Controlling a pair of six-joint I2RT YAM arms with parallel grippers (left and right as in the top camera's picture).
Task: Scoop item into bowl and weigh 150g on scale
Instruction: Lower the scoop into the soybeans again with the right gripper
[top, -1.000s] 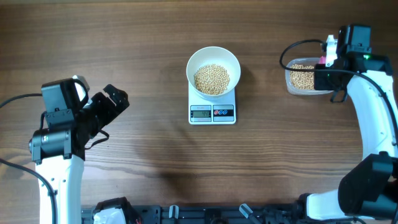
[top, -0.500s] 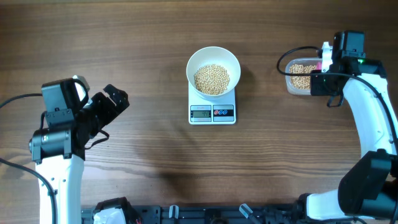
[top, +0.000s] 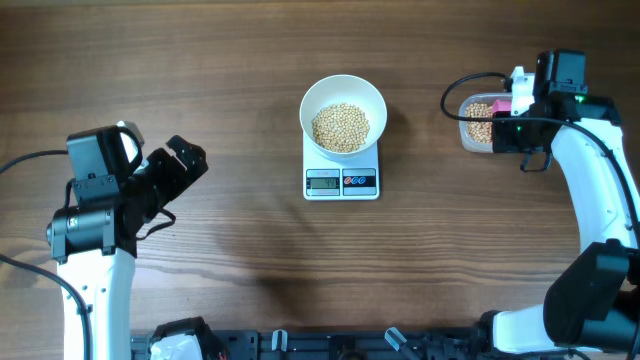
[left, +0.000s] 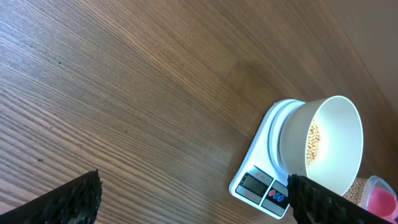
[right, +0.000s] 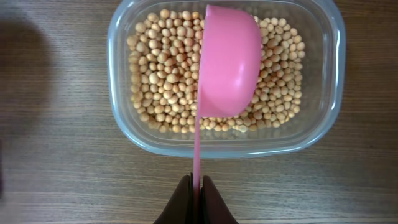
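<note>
**A:** quick status pls, where's the stuff & what are the claws doing?

**B:** white bowl (top: 315, 100) is sitting on the scale (top: 341, 182), mid table (top: 250, 80), w/ a pile of beans (top: 341, 127) in it. scale display is too small to read tbh.

**A:** and the R arm?

**B:** right gripper (right: 194, 182) is pinched tight on the thin handle of the pink scoop (right: 228, 62). scoop head is over the clear tub (right: 124, 134) on the right side, and the tub has a layer of the same beans. can't tell if the scoop's actually touching them.

**A:** L side?

**B:** left gripper (top: 190, 158) has its fingers wide apart w/ nothing in them. it's over bare wood on the left, well apart from the scale.
</note>
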